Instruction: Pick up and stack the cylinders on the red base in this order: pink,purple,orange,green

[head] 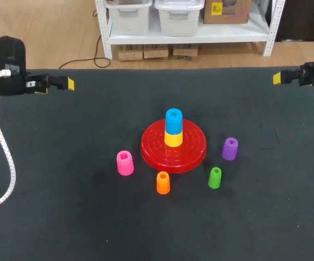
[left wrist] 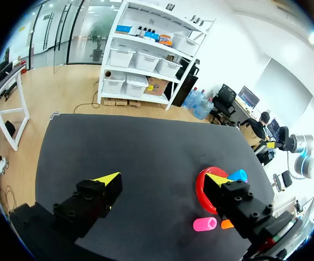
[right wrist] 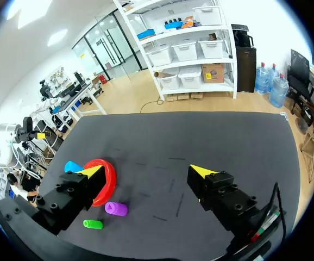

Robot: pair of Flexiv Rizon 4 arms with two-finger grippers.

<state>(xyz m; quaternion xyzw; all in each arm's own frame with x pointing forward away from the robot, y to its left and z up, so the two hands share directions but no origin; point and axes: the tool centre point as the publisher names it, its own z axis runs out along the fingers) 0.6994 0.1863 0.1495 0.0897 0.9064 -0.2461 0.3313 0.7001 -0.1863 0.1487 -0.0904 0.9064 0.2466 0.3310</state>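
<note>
Left end effector (left wrist: 162, 178) released | right end effector (right wrist: 146, 170) released (both spread wide) | pink cylinder (head: 125, 162) near red base (head: 192, 151)

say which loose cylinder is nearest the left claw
The pink cylinder: it stands left of the red base, toward the left claw, while the orange cylinder, the green cylinder and the purple cylinder stand farther right.
</note>
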